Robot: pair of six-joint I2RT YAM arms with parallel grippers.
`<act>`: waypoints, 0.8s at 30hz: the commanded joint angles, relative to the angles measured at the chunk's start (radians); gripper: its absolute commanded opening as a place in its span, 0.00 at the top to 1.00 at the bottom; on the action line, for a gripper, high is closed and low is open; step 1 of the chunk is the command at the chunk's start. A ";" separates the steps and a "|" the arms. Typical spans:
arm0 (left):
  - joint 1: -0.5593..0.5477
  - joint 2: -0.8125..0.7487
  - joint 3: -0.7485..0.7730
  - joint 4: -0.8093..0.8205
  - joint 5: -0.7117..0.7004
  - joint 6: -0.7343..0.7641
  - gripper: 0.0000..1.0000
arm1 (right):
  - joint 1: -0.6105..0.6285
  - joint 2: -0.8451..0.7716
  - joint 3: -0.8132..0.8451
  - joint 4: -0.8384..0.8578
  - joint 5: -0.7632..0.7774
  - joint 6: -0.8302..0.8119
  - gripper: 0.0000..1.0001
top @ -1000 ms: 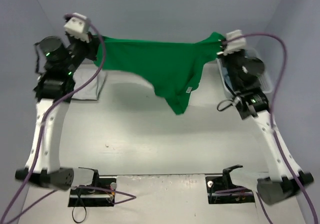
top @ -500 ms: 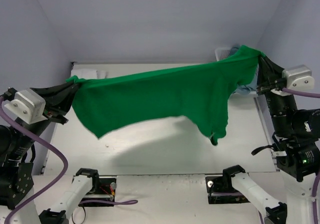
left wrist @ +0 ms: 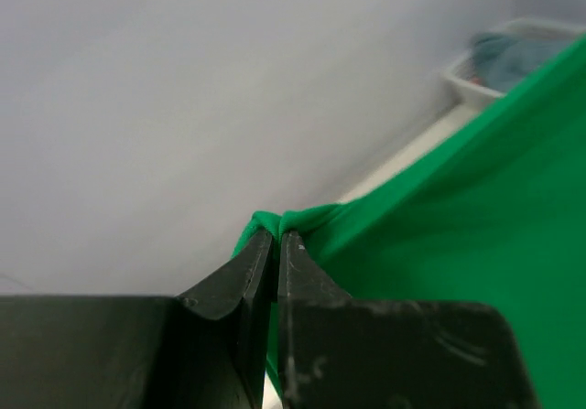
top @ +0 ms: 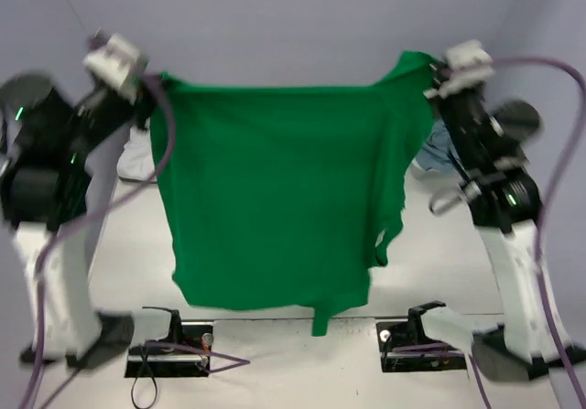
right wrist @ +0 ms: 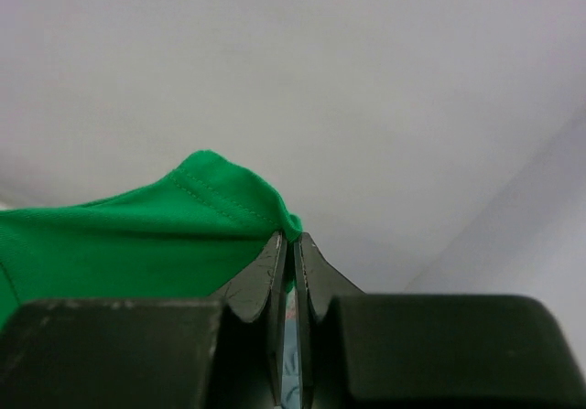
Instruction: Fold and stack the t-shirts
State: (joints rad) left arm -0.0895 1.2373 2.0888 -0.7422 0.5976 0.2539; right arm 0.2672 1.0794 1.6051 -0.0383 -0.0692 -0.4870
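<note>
A bright green t-shirt (top: 275, 189) hangs spread flat in the air between both arms, its lower hem near the table's front edge. My left gripper (top: 151, 91) is shut on its top left corner, and in the left wrist view the cloth (left wrist: 439, 226) bunches at the gripper's tips (left wrist: 276, 235). At the top right corner my right gripper (top: 428, 84) is shut on the shirt, with a green fold (right wrist: 137, 235) pinched at the closed tips (right wrist: 293, 237). A white t-shirt (top: 137, 157) lies on the table at the left. A teal-blue t-shirt (top: 439, 148) shows behind the right arm.
The white basket (left wrist: 549, 26) stands at the far right by the wall and holds the teal-blue cloth (left wrist: 504, 52). The hanging shirt hides most of the table (top: 430, 263). Walls close in at the back and both sides.
Both arms swung and lifted. The green shirt, earlier bunched and then stretched across, now hangs as a flat sheet. Both grips held throughout.
</note>
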 commanded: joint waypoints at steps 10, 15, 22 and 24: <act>-0.128 0.829 0.683 0.139 -0.383 0.215 1.00 | -0.016 0.732 0.604 0.057 0.100 -0.059 1.00; -0.202 0.768 0.746 0.142 -0.355 0.119 1.00 | -0.019 0.590 0.494 0.148 0.042 0.014 1.00; -0.269 0.556 0.680 0.100 -0.412 0.116 1.00 | -0.016 0.240 0.186 0.290 0.002 0.030 1.00; -0.266 0.475 0.587 0.060 -0.385 0.116 1.00 | -0.013 0.128 0.055 0.269 -0.017 0.027 1.00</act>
State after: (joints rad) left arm -0.3889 1.8763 2.7056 -0.7303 0.2337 0.3859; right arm 0.2562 1.3521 1.7523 0.0738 -0.0502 -0.4725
